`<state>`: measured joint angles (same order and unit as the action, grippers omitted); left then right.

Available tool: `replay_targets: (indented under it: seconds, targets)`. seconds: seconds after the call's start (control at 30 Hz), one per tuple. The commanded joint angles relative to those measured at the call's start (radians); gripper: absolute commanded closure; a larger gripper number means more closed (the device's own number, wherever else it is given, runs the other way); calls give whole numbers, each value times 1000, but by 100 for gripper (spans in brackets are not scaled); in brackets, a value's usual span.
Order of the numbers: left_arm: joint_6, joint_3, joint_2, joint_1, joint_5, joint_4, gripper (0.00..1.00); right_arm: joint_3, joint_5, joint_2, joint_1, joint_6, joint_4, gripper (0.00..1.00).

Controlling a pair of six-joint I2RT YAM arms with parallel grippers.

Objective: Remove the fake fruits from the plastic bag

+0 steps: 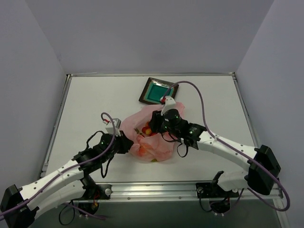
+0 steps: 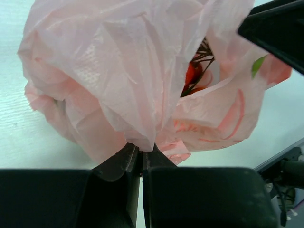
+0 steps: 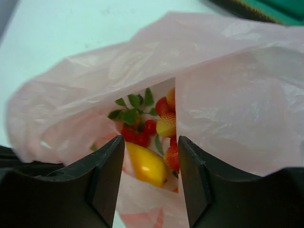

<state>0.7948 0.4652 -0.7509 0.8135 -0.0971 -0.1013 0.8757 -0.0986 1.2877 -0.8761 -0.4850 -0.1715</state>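
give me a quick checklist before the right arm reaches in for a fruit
1. Left end effector shut on the plastic bag: ok.
2. Bag mouth open toward the right end effector: ok.
3. Right end effector open: ok.
4. Mango visible just ahead of it: ok.
5. Mango free of the red pieces and leaves: cannot tell.
6. Teal plate in view beyond the bag: ok.

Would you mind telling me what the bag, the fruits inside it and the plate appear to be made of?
Bag: thin plastic film, translucent pink, fairly matt; it crinkles and lets light through. Fruits: probably moulded plastic, glossy; the yellow one carries a bright highlight. Plate: teal face, dark rim; ceramic or plastic, too small to tell.
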Motion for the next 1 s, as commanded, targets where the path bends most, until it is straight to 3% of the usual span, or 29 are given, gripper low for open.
replay_targets:
  seconds: [0.0, 0.2, 0.27, 0.3, 0.4, 0.57, 0.7, 0.83, 0.97]
  targets:
    - [-37, 73, 12, -5, -46, -95, 98, 66, -4, 119, 0, 104, 162, 55]
    - [-91, 119, -13, -13, -67, -98, 98, 77, 161, 111, -46, 146, 263, 52]
    - [-100, 125, -24, -16, -66, -92, 98, 66, 187, 62, -57, 141, 297, 60]
    - [-101, 125, -33, -17, -66, -81, 98, 63, 209, 46, -58, 134, 308, 70]
    - [-100, 118, -51, -27, -50, -54, 98, 25, 266, -8, -61, 99, 322, 84]
    - [-88, 102, -73, -33, -33, -38, 98, -70, 318, -11, -80, 19, 314, 86]
    - [-75, 87, -68, -34, -35, -32, 98, -112, 199, -66, -138, -39, 288, 89]
    - [-75, 92, -67, -36, -42, -60, 98, -110, 125, -128, -147, -76, 314, 90]
    - [-75, 82, -59, -36, -36, -43, 98, -23, 102, -157, -179, -63, 337, 69]
